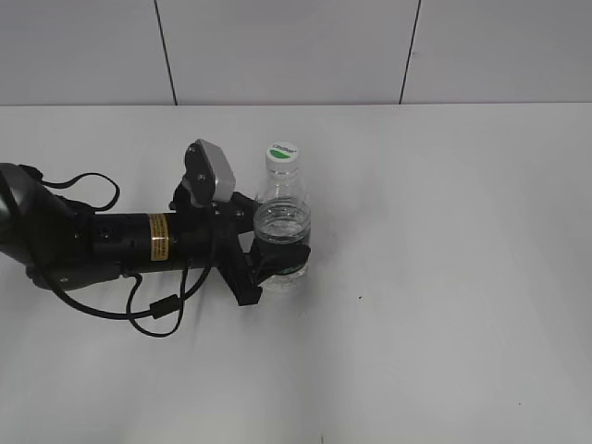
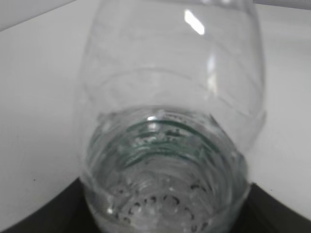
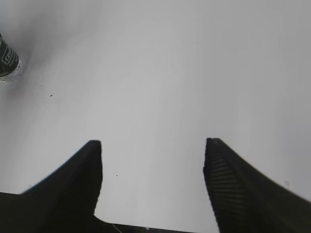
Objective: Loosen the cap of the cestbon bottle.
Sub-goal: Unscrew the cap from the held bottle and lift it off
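The cestbon bottle (image 1: 281, 208) stands upright on the white table, clear plastic with a dark green label band low down. The white cap (image 1: 282, 154) with its green logo sits on the neck. My left gripper (image 1: 274, 263) is shut on the bottle's lower body from the left side. In the left wrist view the bottle (image 2: 170, 121) fills the frame between the jaws; the cap is out of view there. My right gripper (image 3: 151, 182) is open and empty above bare table; the bottle's base (image 3: 7, 62) shows at that view's left edge. The right arm is not in the exterior view.
The white table (image 1: 444, 277) stretches to a tiled wall (image 1: 296, 46) at the back. My left arm with its cable (image 1: 139, 310) lies across the table's left side.
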{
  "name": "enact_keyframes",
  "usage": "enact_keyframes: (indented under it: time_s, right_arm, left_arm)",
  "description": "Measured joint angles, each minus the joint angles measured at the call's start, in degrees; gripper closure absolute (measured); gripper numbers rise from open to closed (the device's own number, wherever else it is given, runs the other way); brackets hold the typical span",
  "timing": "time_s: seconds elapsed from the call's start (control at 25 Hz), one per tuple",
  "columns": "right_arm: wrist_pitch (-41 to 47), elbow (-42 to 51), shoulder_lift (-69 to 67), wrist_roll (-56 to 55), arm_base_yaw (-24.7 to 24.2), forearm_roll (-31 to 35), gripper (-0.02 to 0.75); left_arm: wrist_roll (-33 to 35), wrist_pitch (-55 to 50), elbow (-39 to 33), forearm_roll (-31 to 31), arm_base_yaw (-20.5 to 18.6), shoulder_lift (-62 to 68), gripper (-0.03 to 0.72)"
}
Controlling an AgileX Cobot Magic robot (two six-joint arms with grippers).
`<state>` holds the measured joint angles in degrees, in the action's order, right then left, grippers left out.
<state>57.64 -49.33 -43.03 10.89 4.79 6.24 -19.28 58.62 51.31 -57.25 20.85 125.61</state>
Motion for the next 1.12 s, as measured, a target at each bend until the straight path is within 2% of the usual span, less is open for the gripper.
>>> enact_keyframes:
  time_s: [0.32,0.64,0.96,1.12]
  right_arm:
    - [-0.40,-5.39,-13.16,-1.30,0.00,0.00,0.339]
    - [10.77,-16.38,-29.29,-0.17,0.00,0.00,0.344]
    - [11.70,-28.99,-40.92,1.07,0.00,3.69,0.346]
    - [11.81,-33.26,-44.71,1.13,2.70,4.72,0.346]
  left_arm:
    - [0.00,0.00,0.04,-0.18,0.00,0.00,0.273]
    - [0.00,0.00,0.04,-0.18,0.00,0.00,0.273]
    - [0.00,0.00,0.04,-0.18,0.00,0.00,0.273]
    - [0.00,0.00,0.11,-0.56,0.00,0.00,0.273]
